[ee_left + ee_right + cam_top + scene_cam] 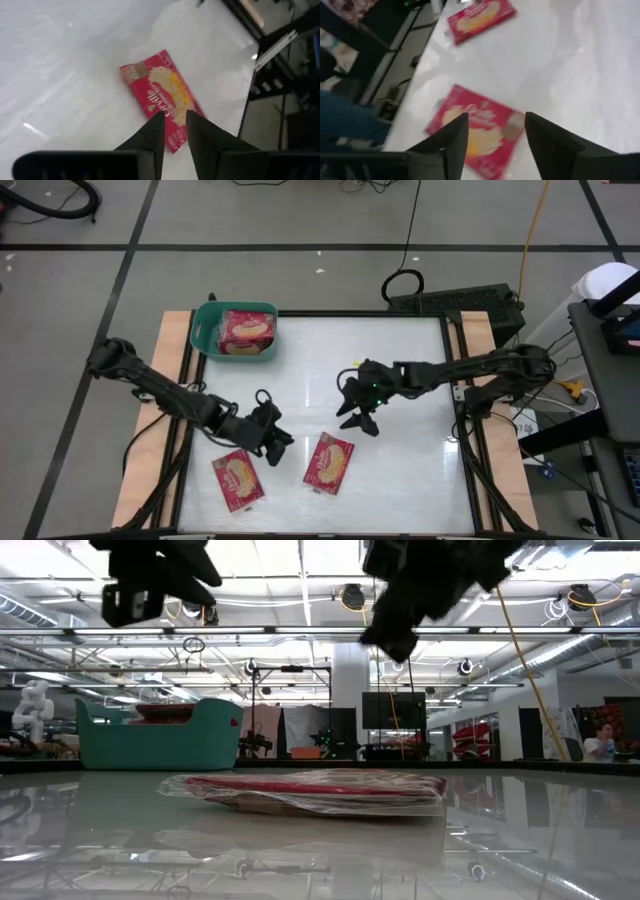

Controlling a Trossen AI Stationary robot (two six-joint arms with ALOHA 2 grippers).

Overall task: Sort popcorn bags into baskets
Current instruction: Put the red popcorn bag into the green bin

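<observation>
From above, a teal basket (206,340) holds overlapping red popcorn bags (247,330); two more bags (329,462) (238,480) lie flat well in front of it. The left gripper (277,438) hovers between them, fingers narrowly parted and empty; the right gripper (357,414), open, hangs beside the nearer bag.

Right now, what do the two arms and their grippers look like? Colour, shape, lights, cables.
Both arms are matte black with jointed, rounded links. The left gripper and right gripper each end in two dark, wedge-shaped fingers tapering to the tips. A small green light glows on the right arm near its wrist. Dark cables run along the table's side rails by each arm's base. No legible markings.
</observation>
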